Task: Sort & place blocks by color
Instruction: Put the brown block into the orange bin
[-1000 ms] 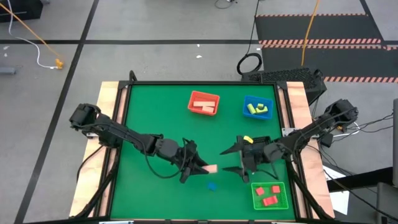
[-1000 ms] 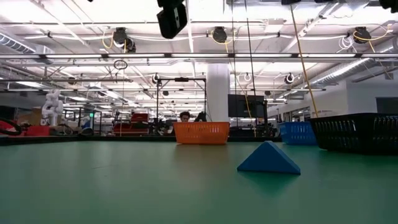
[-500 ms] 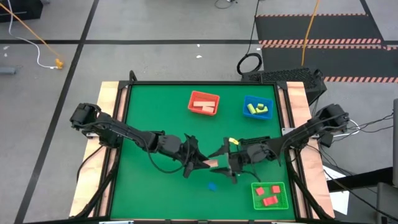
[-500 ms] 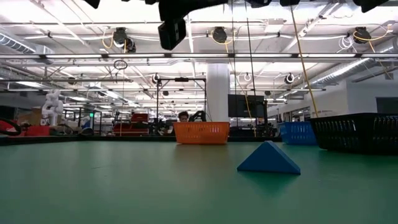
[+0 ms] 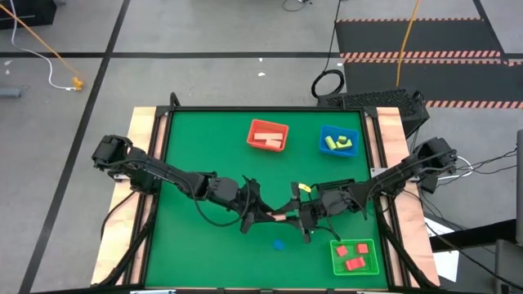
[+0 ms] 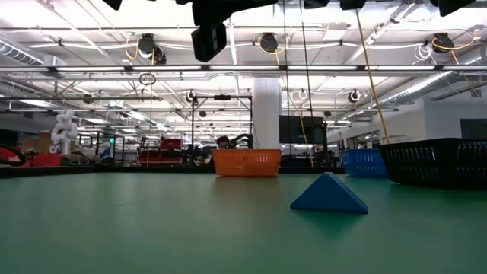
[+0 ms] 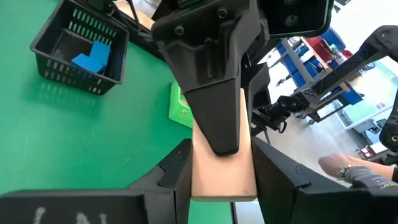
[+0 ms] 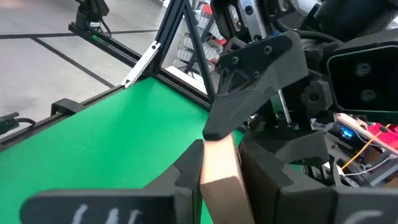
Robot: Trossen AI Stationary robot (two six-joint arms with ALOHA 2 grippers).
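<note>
**Pale wood bar bridged between both grippers at mid-table**

On the left, we have the left gripper [image 5: 260,211] reaching in from its side of the green table [image 5: 196,147], its fingers pinched on one end of the pale wood bar [image 5: 280,216]. In the left wrist view the bar [image 7: 222,167] sits squarely between our two dark fingers [image 7: 176,174], and the other arm's finger lies flat along its top face.

The relation that matters is the bar's long axis: it runs straight across from one gripper to the other, so each holds an opposite end and neither is nearer than the other. The bar hangs above the table surface (the low view shows no wood block on the table, only the blue triangular block [image 6: 329,193] lying there).

Further right, the right gripper [image 5: 299,217] meets the bar head-on. From the right wrist view its fingers [image 8: 186,171] stand close against the sides of the bar [image 8: 221,174], apparently clamped on it, with the left gripper's finger overlapping from beyond.

We judge this a handover in progress; the next move turns on one side letting go along that shared axis. The orange basket [image 5: 268,135], already holding pale wood blocks, lies farther back; the green basket [image 5: 355,256] sits near the right arm.
</note>
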